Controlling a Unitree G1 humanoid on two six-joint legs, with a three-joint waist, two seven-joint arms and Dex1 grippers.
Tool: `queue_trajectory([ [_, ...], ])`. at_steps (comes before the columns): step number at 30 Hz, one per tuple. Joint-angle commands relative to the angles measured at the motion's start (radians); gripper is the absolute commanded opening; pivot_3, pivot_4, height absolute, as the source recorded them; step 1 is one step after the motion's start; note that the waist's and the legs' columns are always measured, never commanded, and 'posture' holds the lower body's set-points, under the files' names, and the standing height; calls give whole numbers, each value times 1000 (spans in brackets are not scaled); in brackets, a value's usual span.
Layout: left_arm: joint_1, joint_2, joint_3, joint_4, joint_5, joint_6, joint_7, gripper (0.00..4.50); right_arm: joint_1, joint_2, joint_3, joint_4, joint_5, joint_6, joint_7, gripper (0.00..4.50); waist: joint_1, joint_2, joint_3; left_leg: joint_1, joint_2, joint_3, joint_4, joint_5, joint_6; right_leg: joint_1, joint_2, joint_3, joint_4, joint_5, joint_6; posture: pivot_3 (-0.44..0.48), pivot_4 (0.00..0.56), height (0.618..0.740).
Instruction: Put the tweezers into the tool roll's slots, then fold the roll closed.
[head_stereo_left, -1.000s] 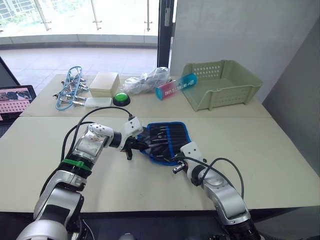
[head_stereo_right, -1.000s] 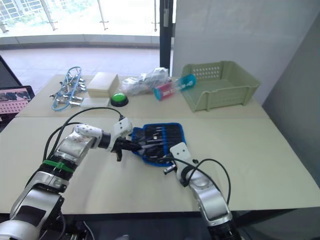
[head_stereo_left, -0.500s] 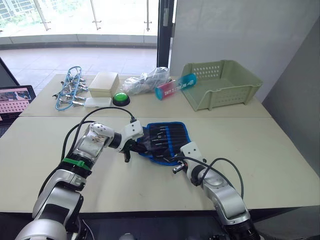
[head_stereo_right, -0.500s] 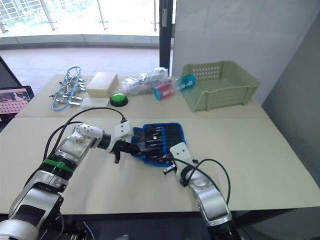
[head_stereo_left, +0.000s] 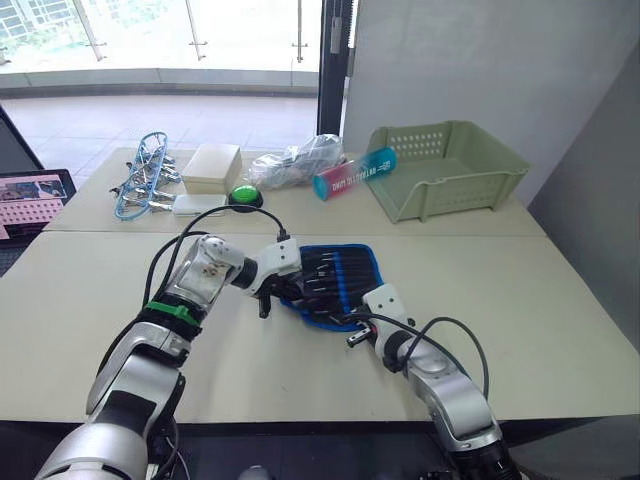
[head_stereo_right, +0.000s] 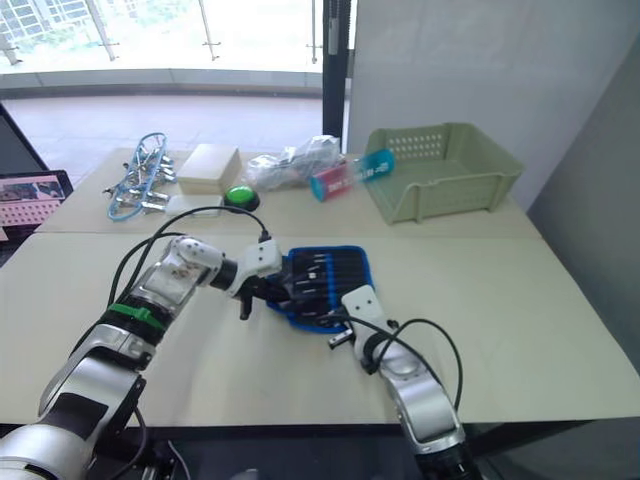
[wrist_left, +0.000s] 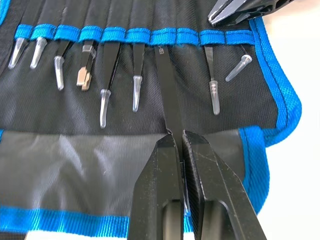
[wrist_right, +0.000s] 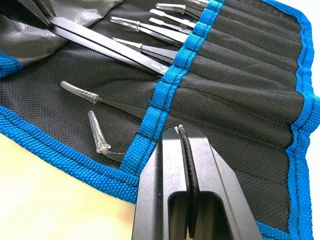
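The tool roll (head_stereo_left: 338, 282) lies open and flat on the desk (head_stereo_left: 560, 300), between the two arms. Most tweezers sit in the slots (wrist_left: 150, 37), capped tips protruding. One tweezer (wrist_left: 169, 95) is only part-way in: its head has reached the blue binding of its slot while its shank runs straight back to the left pincer (wrist_left: 178, 140).

The left pincer is closed narrow on that tweezer's rear end. The tweezer's long axis lies in line with the pincer's fingers and with the slot, so the pocket mouth is directly ahead of the pincer; the judgement is that a straight push along this axis would seat it. The left arm reaches in from the roll's left edge, forearm low over the desk and wrist level.

The right pincer (wrist_right: 186, 137) rests on the roll's near-right corner, at the slot binding, its fingers together with nothing seen between them, apparently pinning the fabric. The right arm is bent, elbow low, near the desk's front edge.
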Motion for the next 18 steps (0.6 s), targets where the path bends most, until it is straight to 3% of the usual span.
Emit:
queue_trajectory([
  [1, -41, -32, -11, 35, 19, -48, -9, 53, 56, -8, 4, 104, -18, 86, -22, 0, 0, 0, 0, 0, 0, 0, 0, 0, 0, 0, 0, 0, 0, 0, 0, 0, 150, 716],
  [9, -82, -155, -22, 142, 47, -110, 4, 53, 83, -4, 0, 82, -16, 109, -34, 0, 4, 0, 0, -1, 0, 0, 1, 0, 1, 0, 0, 0, 0, 0, 0, 0, 150, 716],
  [18, -167, -308, -22, 364, 124, -240, 135, 53, 102, -2, 12, 54, -12, 123, -41, 0, 28, -1, 0, -1, -1, 0, 2, -1, 1, 1, 0, 0, -2, 0, 1, 0, 150, 716],
])
